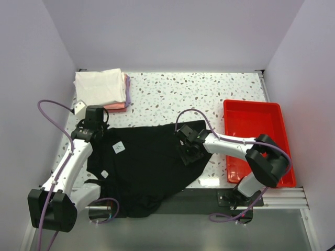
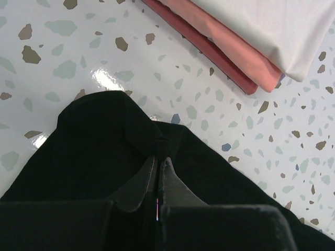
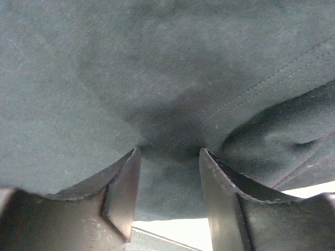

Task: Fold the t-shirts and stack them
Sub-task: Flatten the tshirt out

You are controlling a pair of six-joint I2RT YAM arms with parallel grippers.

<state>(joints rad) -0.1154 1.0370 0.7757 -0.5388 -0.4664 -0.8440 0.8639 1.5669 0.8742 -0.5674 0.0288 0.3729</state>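
A black t-shirt (image 1: 146, 162) lies spread and rumpled on the speckled table, its lower part hanging over the near edge. A white tag (image 1: 118, 148) shows on it. My left gripper (image 1: 98, 125) is shut on the shirt's upper left edge; in the left wrist view a small bunch of black cloth (image 2: 104, 141) sits at the closed gripper (image 2: 159, 157). My right gripper (image 1: 188, 154) presses down on the shirt's right side. Its jaws stand apart, and dark cloth (image 3: 172, 78) bulges between the gripper (image 3: 170, 150) fingers. Folded t-shirts (image 1: 102, 89) are stacked at the back left, white (image 2: 272, 26) over pink (image 2: 225, 47).
A red plastic tray (image 1: 256, 138) stands on the right of the table, close beside the right arm. White walls close in the table on three sides. The folded stack lies just beyond the left gripper, with bare terrazzo (image 2: 78, 57) between them.
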